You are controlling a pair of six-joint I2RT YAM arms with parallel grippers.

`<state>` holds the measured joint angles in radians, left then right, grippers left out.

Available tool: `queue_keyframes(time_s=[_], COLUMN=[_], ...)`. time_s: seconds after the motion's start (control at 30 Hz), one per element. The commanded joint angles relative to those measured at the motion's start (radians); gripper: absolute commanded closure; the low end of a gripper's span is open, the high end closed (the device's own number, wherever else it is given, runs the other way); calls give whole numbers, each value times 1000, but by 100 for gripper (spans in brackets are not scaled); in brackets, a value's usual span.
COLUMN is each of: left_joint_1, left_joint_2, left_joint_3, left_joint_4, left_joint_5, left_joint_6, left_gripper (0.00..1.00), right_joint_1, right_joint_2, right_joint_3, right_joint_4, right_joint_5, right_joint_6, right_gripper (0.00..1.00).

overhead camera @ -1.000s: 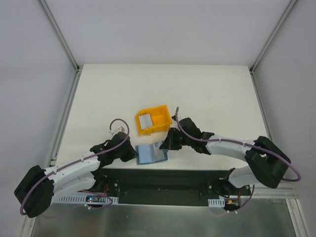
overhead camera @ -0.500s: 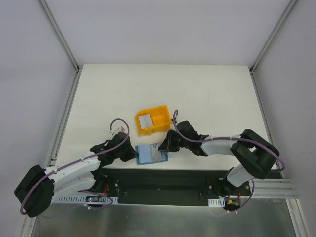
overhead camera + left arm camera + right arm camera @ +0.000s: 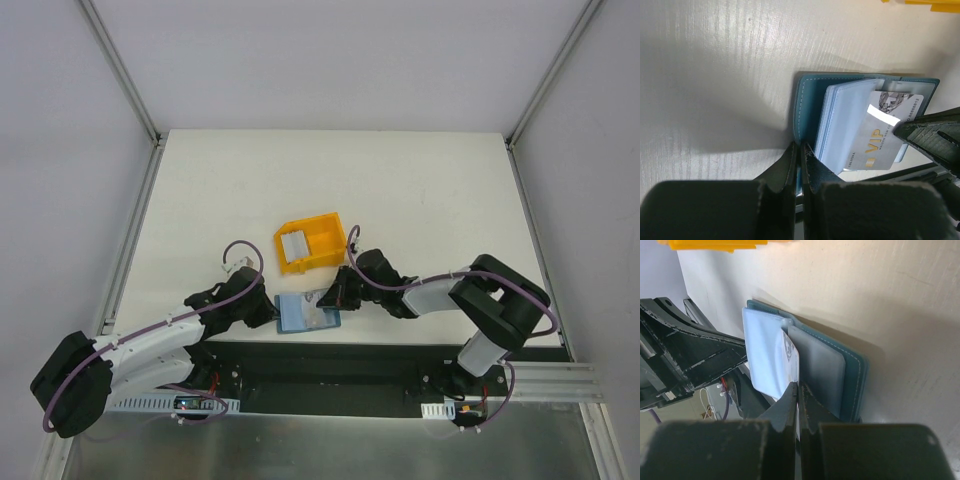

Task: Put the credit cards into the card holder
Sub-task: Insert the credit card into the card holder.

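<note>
Card holder pinched by left end effector | card half-in, right end effector pinching

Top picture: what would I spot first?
The bright yellow bin in the middle. Just below it, the left hand pinches the edge of an open blue wallet. The right hand holds a silver VIP card against its pockets.

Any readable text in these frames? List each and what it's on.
"VIP": gold letters on the credit card sticking out of the card holder.
"8888812": digits at that card's corner, reading uncertain.
Small print beside "VIP": too small to read.
Yellow bin: no text seen.
</note>
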<state>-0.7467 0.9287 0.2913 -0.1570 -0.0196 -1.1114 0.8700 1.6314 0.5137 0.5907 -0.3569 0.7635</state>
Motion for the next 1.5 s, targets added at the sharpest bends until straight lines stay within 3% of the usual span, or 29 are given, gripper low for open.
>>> queue_keyframes(time_s=[0.0, 0.9, 1.17, 1.47], left_joint_1=[-3, -3, -5, -5], left_joint_2=[19, -10, -5, -2], left_joint_3=[11, -4, -7, -6], left_joint_4=[-36, -36, -30, -26], left_joint_5=[-13, -13, -11, -6], left_joint_6=[4, 1, -1, 2], left_gripper=[100, 100, 100, 100], right_joint_1=[7, 3, 26, 60], right_joint_2=[39, 10, -65, -12], right_joint_3=[-1, 19, 19, 72], right_joint_4=[67, 14, -118, -134], right_joint_5=[-13, 90, 190, 161], right_joint_6=[11, -73, -121, -116], right_gripper=[100, 100, 100, 100])
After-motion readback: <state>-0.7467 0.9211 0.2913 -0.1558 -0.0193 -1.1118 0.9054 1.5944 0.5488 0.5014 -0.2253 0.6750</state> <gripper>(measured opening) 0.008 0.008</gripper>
